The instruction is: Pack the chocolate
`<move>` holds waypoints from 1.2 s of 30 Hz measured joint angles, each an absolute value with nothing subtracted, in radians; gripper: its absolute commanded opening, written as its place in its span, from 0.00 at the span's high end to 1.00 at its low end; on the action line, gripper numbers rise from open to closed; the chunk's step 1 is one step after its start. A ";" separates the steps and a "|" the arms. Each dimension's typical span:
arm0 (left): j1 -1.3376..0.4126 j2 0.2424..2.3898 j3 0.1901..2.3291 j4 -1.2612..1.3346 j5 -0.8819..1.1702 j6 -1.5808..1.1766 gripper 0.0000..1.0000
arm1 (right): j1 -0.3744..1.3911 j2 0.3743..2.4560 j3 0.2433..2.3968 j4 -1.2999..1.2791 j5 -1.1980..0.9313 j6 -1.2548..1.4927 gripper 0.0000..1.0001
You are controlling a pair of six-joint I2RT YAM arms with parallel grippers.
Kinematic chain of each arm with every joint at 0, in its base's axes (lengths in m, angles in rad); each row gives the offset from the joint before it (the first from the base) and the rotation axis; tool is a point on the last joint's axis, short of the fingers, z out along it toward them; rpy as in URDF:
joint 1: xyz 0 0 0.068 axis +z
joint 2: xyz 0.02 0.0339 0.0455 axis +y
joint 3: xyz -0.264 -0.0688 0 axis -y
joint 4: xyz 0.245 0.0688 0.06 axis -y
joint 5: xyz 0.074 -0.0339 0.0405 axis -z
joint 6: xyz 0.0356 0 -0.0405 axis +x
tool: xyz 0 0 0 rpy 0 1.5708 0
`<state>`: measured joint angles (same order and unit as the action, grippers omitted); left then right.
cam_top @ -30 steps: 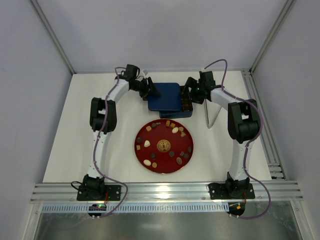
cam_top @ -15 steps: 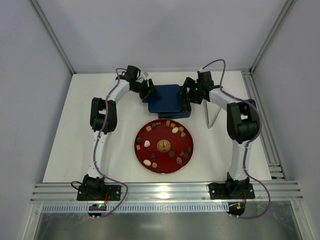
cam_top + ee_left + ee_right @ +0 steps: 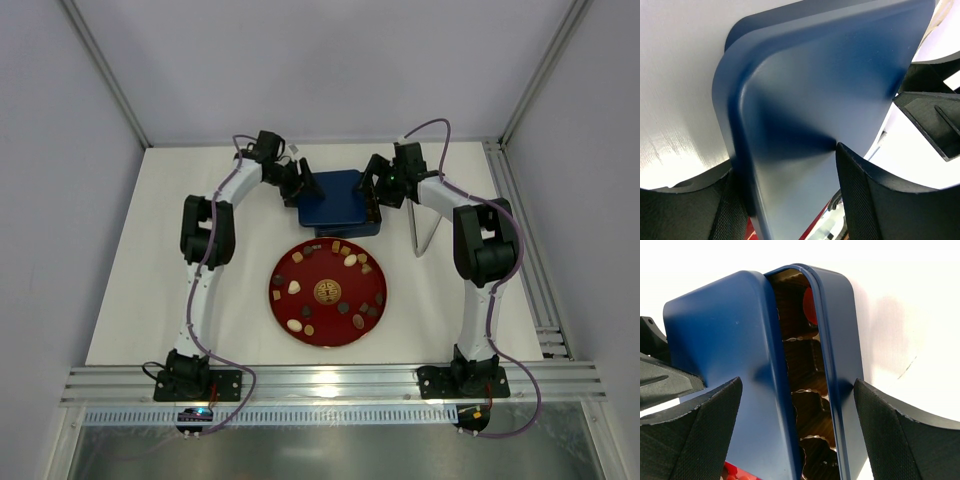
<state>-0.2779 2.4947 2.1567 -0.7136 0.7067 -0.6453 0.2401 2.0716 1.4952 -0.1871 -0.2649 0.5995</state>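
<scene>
**Many assorted brown and cream chocolate pieces (image 3: 350, 260) seen on the round red plate (image 3: 272, 292)**

The plate is set on the white worktop (image 3: 150, 280), just before the square dark-blue metal tin (image 3: 840, 340). The flat dark-blue lid (image 3: 805, 100) is straddled by the left end effector (image 3: 790, 200), part-spread; a grip cannot be told. Tin and lid are flanked by the right end effector (image 3: 795, 430), spread wide, nothing clamped.

The overhead view is bright and evenly lit. The white table (image 3: 140, 270) carries only faint, soft shadows, and the chocolate (image 3: 350, 260) is small but crisp. In the left wrist view the tin (image 3: 815, 90) is close and soft-edged, with a dark shadow wedge across it. In the right wrist view the table is blown out to white, with a soft shadow beside the tin.
</scene>
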 measured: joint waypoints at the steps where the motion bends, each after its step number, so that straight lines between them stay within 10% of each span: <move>1: -0.281 2.490 2.155 -0.714 0.698 -0.645 0.38 | 0.240 2.072 1.495 -0.187 -0.265 0.601 0.08; 36: -0.327 2.429 2.094 -0.691 0.542 -0.666 0.30 | 0.241 2.072 1.488 -0.147 -0.274 0.638 0.08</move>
<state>-0.3267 2.4290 2.0945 -0.6914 0.5423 -0.6659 0.2413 2.0716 1.4883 -0.1474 -0.2741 0.6384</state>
